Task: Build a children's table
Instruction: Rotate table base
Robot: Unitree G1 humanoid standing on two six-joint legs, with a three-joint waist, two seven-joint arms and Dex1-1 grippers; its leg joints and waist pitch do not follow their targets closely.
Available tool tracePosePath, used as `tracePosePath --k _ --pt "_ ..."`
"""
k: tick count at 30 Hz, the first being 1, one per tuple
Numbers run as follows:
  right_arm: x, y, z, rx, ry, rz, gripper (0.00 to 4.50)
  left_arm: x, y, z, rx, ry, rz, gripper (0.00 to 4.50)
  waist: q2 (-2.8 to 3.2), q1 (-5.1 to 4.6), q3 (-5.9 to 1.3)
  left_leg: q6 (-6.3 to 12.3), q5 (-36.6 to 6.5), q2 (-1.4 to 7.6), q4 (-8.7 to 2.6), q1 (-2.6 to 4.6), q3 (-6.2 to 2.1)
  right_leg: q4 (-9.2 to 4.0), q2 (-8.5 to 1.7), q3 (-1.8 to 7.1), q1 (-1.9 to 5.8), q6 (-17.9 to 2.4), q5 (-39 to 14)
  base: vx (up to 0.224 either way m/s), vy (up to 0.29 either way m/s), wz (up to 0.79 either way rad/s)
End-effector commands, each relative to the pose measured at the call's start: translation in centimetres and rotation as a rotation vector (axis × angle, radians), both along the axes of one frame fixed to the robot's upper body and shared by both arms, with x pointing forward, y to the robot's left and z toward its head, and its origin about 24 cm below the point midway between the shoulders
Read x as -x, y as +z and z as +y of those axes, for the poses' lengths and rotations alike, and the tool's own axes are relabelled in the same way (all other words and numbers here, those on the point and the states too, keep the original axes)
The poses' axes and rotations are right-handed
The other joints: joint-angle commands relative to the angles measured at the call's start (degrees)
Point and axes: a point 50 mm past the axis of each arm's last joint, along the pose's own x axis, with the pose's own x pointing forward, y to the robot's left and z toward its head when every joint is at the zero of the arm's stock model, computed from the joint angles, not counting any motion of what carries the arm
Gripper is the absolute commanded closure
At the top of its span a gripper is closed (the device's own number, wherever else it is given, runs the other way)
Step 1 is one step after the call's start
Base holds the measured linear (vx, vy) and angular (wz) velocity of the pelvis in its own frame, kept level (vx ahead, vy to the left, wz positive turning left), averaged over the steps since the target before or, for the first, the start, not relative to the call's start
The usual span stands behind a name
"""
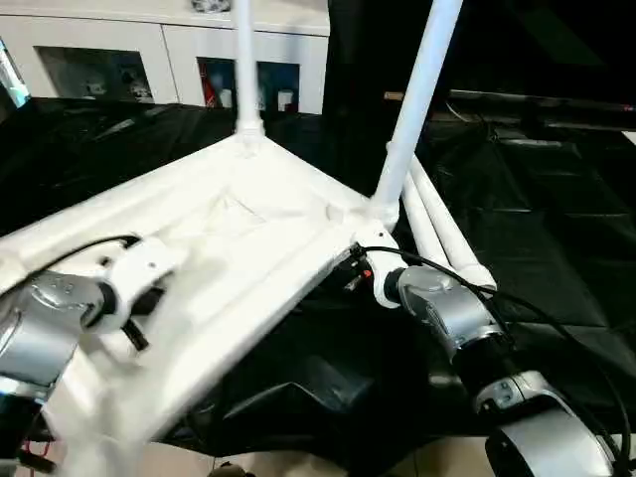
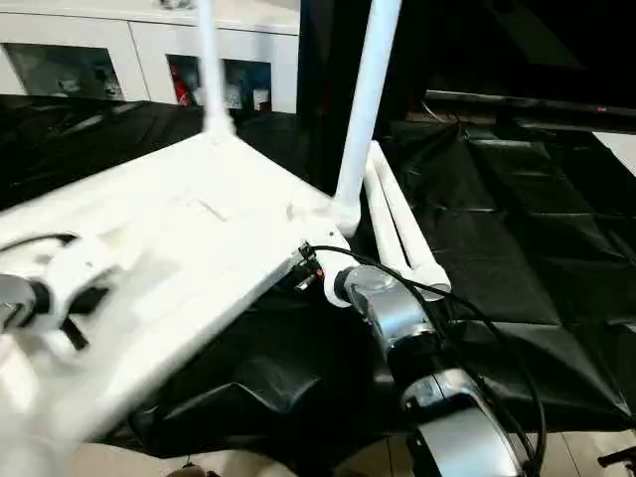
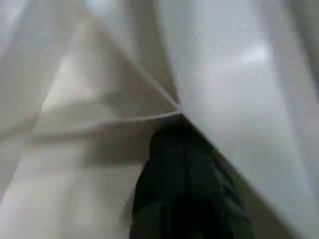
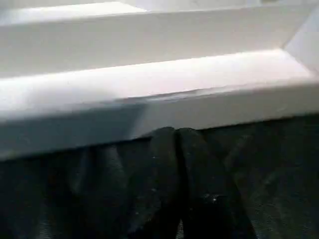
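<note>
1. Your children's table point(image 1: 248, 224) lies upside down and tilted over the black sheet point(image 1: 537, 258); two legs point(image 1: 417, 99) already stand in the far corner sockets.
2. Your right claw point(image 4: 174, 144) is closed, empty, just under the rim near the corner.
3. Your left claw point(image 3: 179, 169) is closed against the ribs, pushing to turn the table.
4. Two spare tubes point(image 1: 447, 234) wait beside the far corner.

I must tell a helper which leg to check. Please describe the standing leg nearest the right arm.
Find the white tabletop lying underside up on the black cloth. The leg rises from its corner beside two loose tubes; it leans, while the far leg stands straight.
</note>
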Motion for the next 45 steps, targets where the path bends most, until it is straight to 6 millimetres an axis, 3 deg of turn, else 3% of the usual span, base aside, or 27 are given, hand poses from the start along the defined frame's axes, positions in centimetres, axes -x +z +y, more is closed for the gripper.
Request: tracePosePath --k 1,4,7,8,11,19,23,29,32,34,35,36,37,41,43,44,45 --pt "-0.6 1.2 1.4 -0.037 0.037 -0.049 4.47 0.6 -0.9 -3.7 0.125 -0.183 0.082 4.50 1.41 -0.06 -3.64 -1.97 -15.4 2.29 -4.02 1.04 -0.83 -3.43 -4.06 3.61 2.74 -10.5 -14.2 0.000 0.000 0.00" --pt "-0.6 1.2 1.6 -0.040 0.044 -0.053 4.47 0.2 -0.8 -4.7 0.150 -0.212 0.082 4.50 1.31 -0.07 -3.63 -2.05 -15.1 2.24 -3.97 0.95 -0.78 -3.47 -4.16 3.65 2.91 -10.4 -14.5 0.000 0.000 0.00" --pt "-0.4 1.2 2.1 -0.048 0.073 -0.059 4.47 -0.7 -0.3 -6.8 0.210 -0.278 0.041 4.50 1.26 -0.07 -3.78 -1.98 -14.1 2.18 -3.82 0.91 -0.72 -3.34 -4.10 3.63 3.02 -10.3 -13.5 0.000 0.000 0.00" --pt "-0.4 1.2 2.2 -0.048 0.079 -0.060 4.47 -1.1 -0.2 -7.4 0.223 -0.285 0.020 4.50 1.65 -0.12 -3.79 -1.98 -14.1 2.14 -3.80 0.92 -0.72 -3.31 -4.04 3.66 3.00 -10.4 -13.3 0.000 0.000 0.00" --pt "-0.4 1.1 2.4 -0.046 0.082 -0.062 4.47 -2.5 -0.1 -8.1 0.211 -0.276 -0.048 4.50 1.27 -0.30 -3.85 -1.65 -14.3 2.02 -3.69 0.81 -0.70 -3.48 -3.97 3.59 3.15 -10.1 -13.7 0.000 0.000 0.00" --pt "-0.6 1.3 2.0 -0.039 0.072 -0.085 4.47 -7.0 -0.3 -7.0 0.058 -0.089 -0.223 4.50 1.26 -0.52 -3.75 -1.77 -18.0 1.94 -3.56 1.07 -0.97 -4.24 -3.90 3.38 2.75 -7.9 -19.8 0.000 0.000 0.00" --pt "-0.9 1.7 1.3 -0.051 0.027 -0.099 4.47 -8.9 -0.6 -6.3 0.020 0.067 -0.323 4.50 1.33 -0.35 -3.98 -1.78 -17.7 2.02 -3.43 1.02 -1.10 -4.13 -3.99 3.34 2.88 -7.8 -18.8 0.000 0.000 0.00" --pt "-1.3 2.0 0.3 -0.042 -0.083 -0.129 4.47 -9.2 -1.1 -6.7 0.056 0.097 -0.378 4.50 1.28 0.07 -4.35 -0.96 -12.8 2.19 -3.26 0.65 -0.89 -3.22 -4.11 3.44 3.16 -10.2 -10.5 0.000 0.000 0.00" --pt "-1.8 2.7 -1.1 -0.038 -0.171 -0.157 4.47 -9.1 -1.0 -7.8 0.153 0.067 -0.375 4.50 1.26 0.51 -4.21 -1.11 -13.4 2.17 -3.27 0.87 -0.73 -3.47 -4.17 3.46 2.99 -10.2 -12.0 0.000 0.000 0.00" --pt "-2.0 3.2 -1.9 -0.070 -0.214 -0.152 4.47 -9.0 -0.7 -8.0 0.188 0.063 -0.391 4.50 1.23 0.88 -4.05 -1.36 -14.8 2.28 -3.41 1.00 -0.80 -3.65 -4.19 3.42 2.95 -9.4 -14.4 0.000 0.000 0.00" --pt "-2.1 3.9 -2.6 -0.106 -0.235 -0.157 4.47 -8.8 -0.2 -8.3 0.219 0.038 -0.406 4.50 0.88 0.93 -4.04 -1.32 -14.8 2.27 -3.43 0.96 -0.78 -3.70 -4.21 3.41 2.98 -9.1 -14.9 0.000 0.000 0.00" --pt "-2.2 4.1 -2.8 -0.109 -0.238 -0.161 4.47 -8.7 0.0 -8.4 0.230 0.028 -0.409 4.50 1.02 1.11 -4.02 -1.34 -15.2 2.40 -3.52 0.95 -0.88 -3.72 -4.41 3.40 3.00 -8.8 -15.7 0.000 0.000 0.00" --pt "-2.3 4.4 -3.2 -0.109 -0.251 -0.167 4.19 -8.5 0.4 -8.6 0.257 -0.001 -0.424 4.50 1.00 1.22 -3.99 -1.43 -15.3 2.36 -3.48 1.03 -0.80 -3.87 -4.32 3.38 2.83 -8.4 -16.4 0.000 0.000 0.00" --pt "-2.7 5.2 -4.5 -0.068 -0.296 -0.171 3.95 -7.5 2.1 -9.6 0.394 -0.063 -0.461 4.50 1.13 1.33 -4.04 -1.93 -14.4 2.42 -3.48 1.00 -0.73 -3.54 -4.24 3.41 2.86 -9.2 -14.7 0.000 0.000 0.00" --pt "-3.1 5.6 -5.4 -0.046 -0.338 -0.163 3.74 -6.7 2.9 -10.3 0.471 -0.104 -0.434 4.50 0.82 1.20 -4.01 -1.92 -14.2 2.27 -3.42 0.85 -0.62 -3.50 -4.13 3.41 2.94 -9.4 -14.3 0.000 0.000 0.00" --pt "-3.2 5.8 -5.7 -0.040 -0.354 -0.159 3.69 -6.4 3.1 -10.5 0.494 -0.120 -0.416 4.17 0.86 1.18 -4.00 -2.09 -14.1 2.32 -3.39 0.87 -0.66 -3.31 -4.23 3.42 3.00 -9.5 -14.4 0.000 0.000 0.00" --pt "-3.3 5.9 -6.0 -0.034 -0.369 -0.155 3.69 -5.9 3.3 -10.7 0.515 -0.147 -0.394 4.17 0.85 1.14 -3.96 -2.02 -13.8 2.23 -3.35 0.86 -0.54 -3.39 -4.11 3.42 2.91 -9.5 -14.7 0.000 0.000 0.00"
